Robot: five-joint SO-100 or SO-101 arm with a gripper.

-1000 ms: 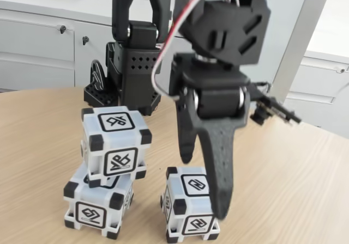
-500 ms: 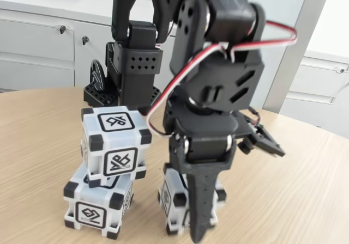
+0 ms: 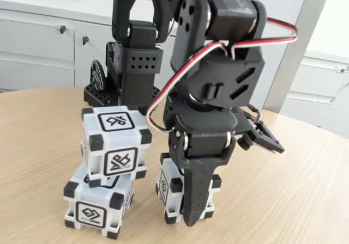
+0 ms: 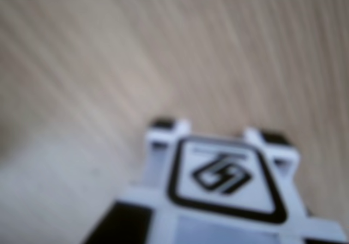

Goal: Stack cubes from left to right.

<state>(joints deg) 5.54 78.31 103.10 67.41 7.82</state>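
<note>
The tool (image 3: 192,214), a black 3D-printed two-finger gripper on the black arm, has dropped over the last second from above the single white plastic cube with black corner blocks (image 3: 170,192) to straddle it, one long dark finger (image 3: 195,197) running down the cube's near face almost to the pale wooden table (image 3: 283,200). A second ago that finger hung beside the cube with the cube's front glyph plainly readable; now the finger covers most of that face. The cube itself appears slightly turned and shifted compared with 1 second back, which suggests contact, though the far finger is hidden, so I cannot tell whether the tool is clamped or merely set around it.

In the wrist view the same cube (image 4: 223,184) sits close and blurred at the bottom edge, its square glyph facing the lens, table grain beyond.

To the left in the fixed view, 2 matching cubes are already stacked: the upper cube (image 3: 115,142) sits skewed on the lower cube (image 3: 98,203), unmoved across the second.

My reading: 1 placement is done, and the arm is now taking the third cube for the top of that stack. The skewed upper cube leaves a less even landing surface.
</note>
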